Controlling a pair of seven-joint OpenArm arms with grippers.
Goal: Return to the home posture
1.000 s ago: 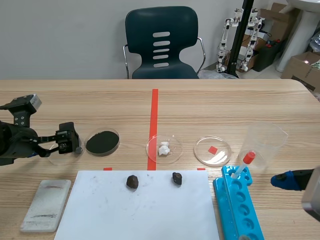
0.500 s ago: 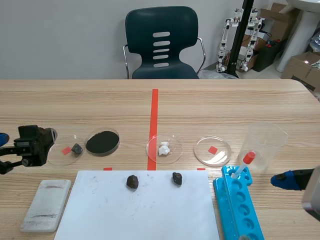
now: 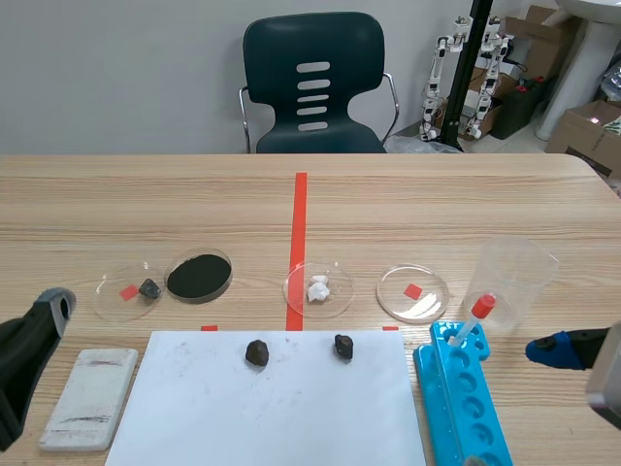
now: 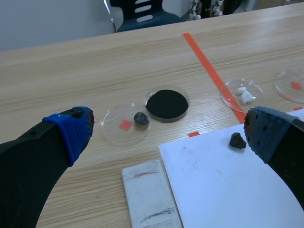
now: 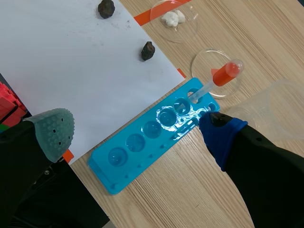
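Your left gripper [image 4: 167, 128] is hanging off the left side of the white sheet [image 3: 267, 408], past the grey slab [image 3: 89, 396] lying just beside that edge. Its fingers are standing spread wide, gripping nothing. Your right gripper [image 5: 137, 130] is hanging off the sheet's right side, beyond the blue rack [image 3: 456, 398], fingers likewise apart and empty. Two dark lumps [image 3: 257, 352] are sitting near the sheet's far edge.

The left gripper [image 4: 166, 121] has two thick matte-black fingers [image 4: 28, 161], each tipped with a soft blue dotted pad [image 4: 71, 128]. The right gripper [image 5: 135, 116] is equally black and chunky, with a grey-green dotted pad [image 5: 52, 130] on one fingertip, a bright blue pad [image 5: 221, 133] on the other, and a pale grey housing [image 3: 606, 374] behind the claw.
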